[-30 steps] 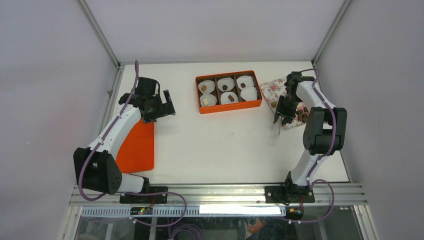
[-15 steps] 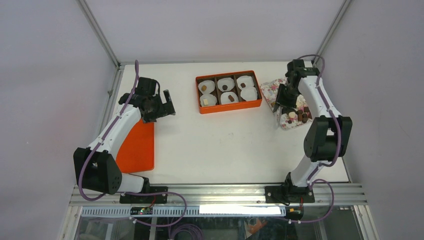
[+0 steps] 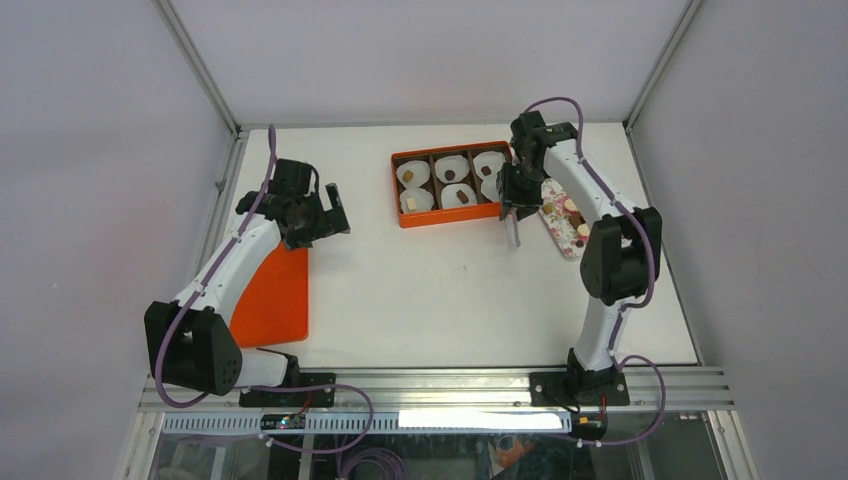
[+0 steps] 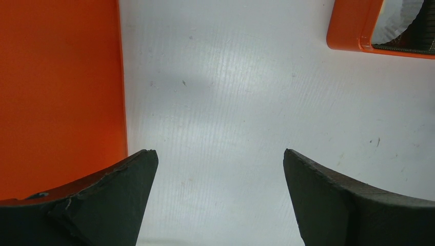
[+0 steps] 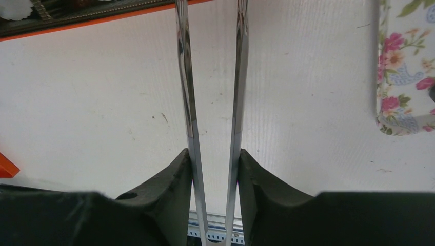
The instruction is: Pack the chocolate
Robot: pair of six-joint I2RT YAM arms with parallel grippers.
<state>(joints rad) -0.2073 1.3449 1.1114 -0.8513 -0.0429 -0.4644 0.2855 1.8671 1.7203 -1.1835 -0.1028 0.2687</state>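
Observation:
Small chocolate pieces lie in white paper cups inside the orange box. More pieces lie on the floral tray. My right gripper hovers at the box's right end, shut on metal tongs. The gripper holds the two blades a little apart. Their tips run out of the top of the right wrist view, so I cannot tell if they hold a piece. My left gripper is open and empty over the table.
An orange lid lies flat at the left, under the left arm; it also shows in the left wrist view. The box corner is at that view's top right. The floral tray's edge is at the right of the tongs.
My right gripper has swung left with the tongs, from over the floral tray to the right end of the orange box. The left arm has barely moved.

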